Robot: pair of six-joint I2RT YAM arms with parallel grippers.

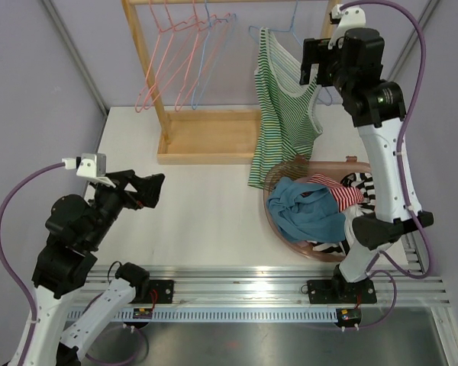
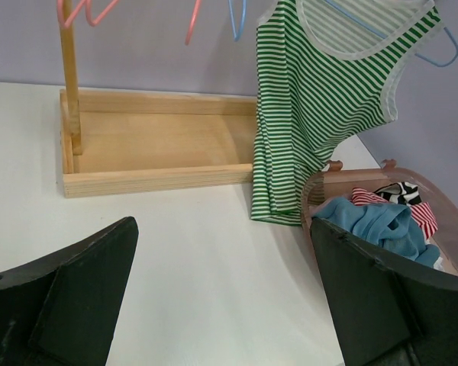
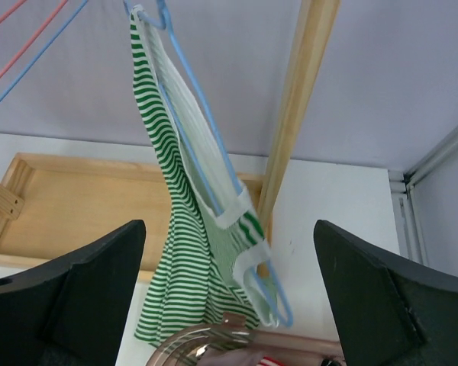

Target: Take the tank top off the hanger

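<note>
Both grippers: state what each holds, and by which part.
Nothing. Left gripper and right gripper are open; the green-striped tank top hangs on its blue wire hanger.

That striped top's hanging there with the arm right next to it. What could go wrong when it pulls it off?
1. The green striped tank top is draped over the blue hanger; a tug could drag the hanger along too.
2. The wooden post stands close beside it, so the open right end effector might bump it.
3. Its hem hangs by the basket rim and may snag.
</note>
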